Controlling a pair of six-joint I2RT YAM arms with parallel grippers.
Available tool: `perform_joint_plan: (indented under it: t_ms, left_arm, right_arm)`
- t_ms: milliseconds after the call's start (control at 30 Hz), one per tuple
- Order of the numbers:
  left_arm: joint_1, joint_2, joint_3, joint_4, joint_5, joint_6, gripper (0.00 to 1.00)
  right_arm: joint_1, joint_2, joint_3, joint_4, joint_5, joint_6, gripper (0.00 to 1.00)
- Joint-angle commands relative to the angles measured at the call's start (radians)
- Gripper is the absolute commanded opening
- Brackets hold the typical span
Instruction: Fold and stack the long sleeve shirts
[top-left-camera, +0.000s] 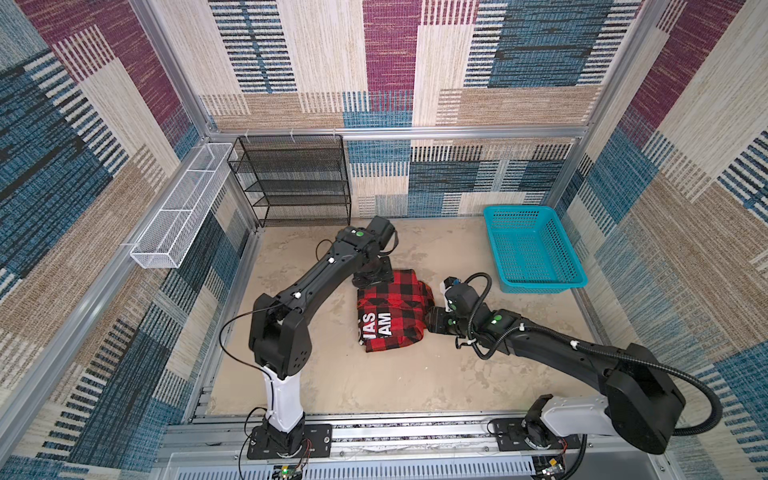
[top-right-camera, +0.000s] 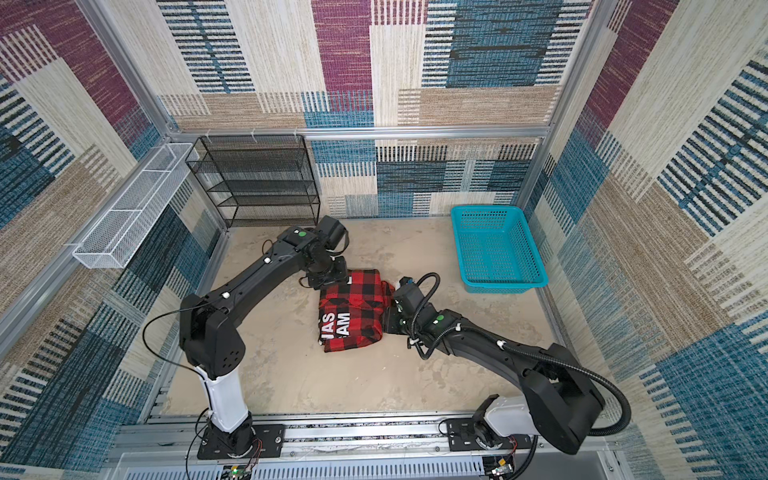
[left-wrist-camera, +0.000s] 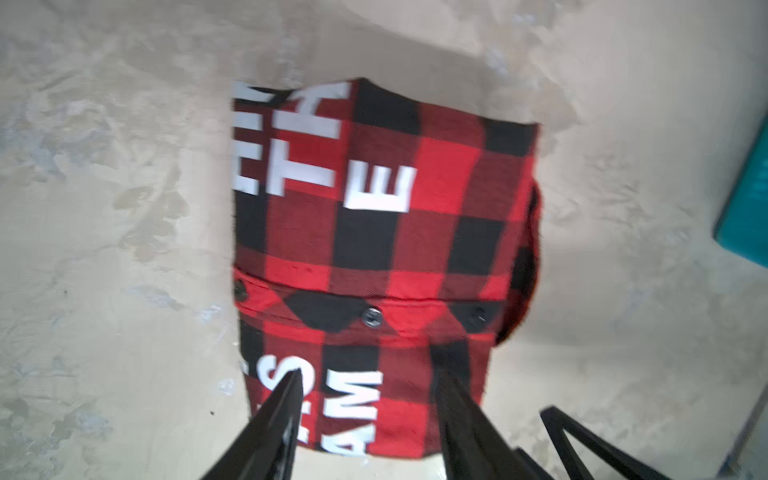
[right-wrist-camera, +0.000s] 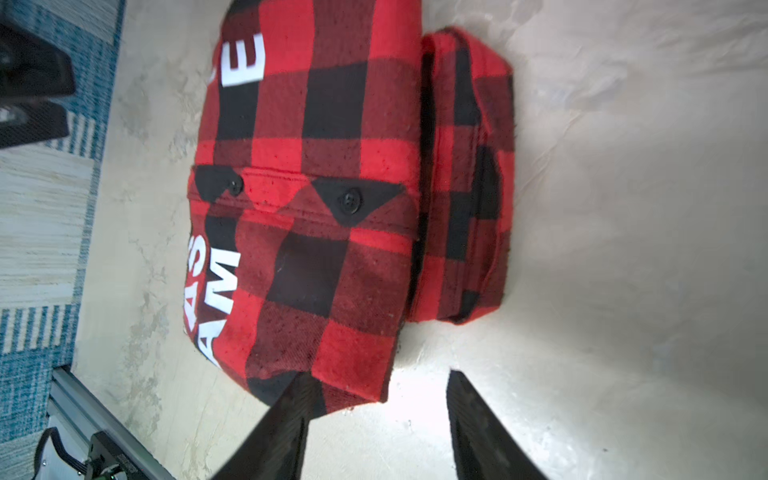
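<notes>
Both gape: left pincer (left-wrist-camera: 372, 368) over the folded shirt (top-left-camera: 395, 311), right pincer (right-wrist-camera: 381, 374) at its edge.

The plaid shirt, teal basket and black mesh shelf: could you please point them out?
plaid shirt (top-left-camera: 399, 303): in a top view, upper face.
teal basket (top-left-camera: 544, 287): in a top view, near wall.
black mesh shelf (top-left-camera: 291, 153): in a top view, top tier.

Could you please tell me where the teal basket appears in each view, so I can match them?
In a top view: the teal basket stands at the back right of the scene.
In a top view: the basket is again at the back right.
Left wrist: only a sliver of the basket shows, at the picture's edge.
Right wrist: not in it.
Shared landmark: the red-and-black flannel shirt, in all four.
</notes>
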Motion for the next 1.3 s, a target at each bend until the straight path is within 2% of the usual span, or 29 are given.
perform_joint_plan:
  t_ms: [0, 100, 200, 367, 467, 600, 700, 933, 1167, 1267]
  left_arm:
    - [0.045, -0.03, -0.095, 0.166, 0.08, 0.066, 0.5]
    - [0.074, -0.016, -0.124, 0.174, 0.089, 0.104, 0.44]
    - [0.098, 0.005, -0.143, 0.198, 0.121, 0.121, 0.42]
    - [0.118, 0.028, -0.181, 0.246, 0.173, 0.128, 0.4]
    - [0.118, 0.039, -0.198, 0.267, 0.198, 0.126, 0.39]
    - [0.117, 0.049, -0.204, 0.273, 0.21, 0.128, 0.39]
    - [0.117, 0.054, -0.199, 0.272, 0.21, 0.13, 0.39]
    - [0.115, 0.091, -0.2, 0.273, 0.19, 0.131, 0.39]
    - [0.11, 0.112, -0.244, 0.293, 0.179, 0.118, 0.39]
    - [0.108, 0.096, -0.267, 0.297, 0.18, 0.107, 0.39]
  right_arm:
    - [0.048, 0.081, 0.078, -0.027, 0.04, 0.047, 0.57]
    - [0.09, 0.174, 0.171, -0.073, 0.085, 0.066, 0.59]
    - [0.099, 0.243, 0.233, -0.092, 0.084, 0.079, 0.59]
    - [0.103, 0.324, 0.296, -0.16, 0.1, 0.091, 0.54]
    - [0.104, 0.324, 0.293, -0.17, 0.115, 0.103, 0.42]
    - [0.104, 0.287, 0.292, -0.199, 0.17, 0.112, 0.16]
    - [0.104, 0.227, 0.292, -0.211, 0.216, 0.107, 0.08]
    - [0.1, 0.145, 0.277, -0.223, 0.273, 0.079, 0.08]
    - [0.011, 0.136, 0.118, -0.142, 0.356, 0.042, 0.09]
    - [-0.054, 0.144, 0.068, -0.14, 0.372, 0.034, 0.18]
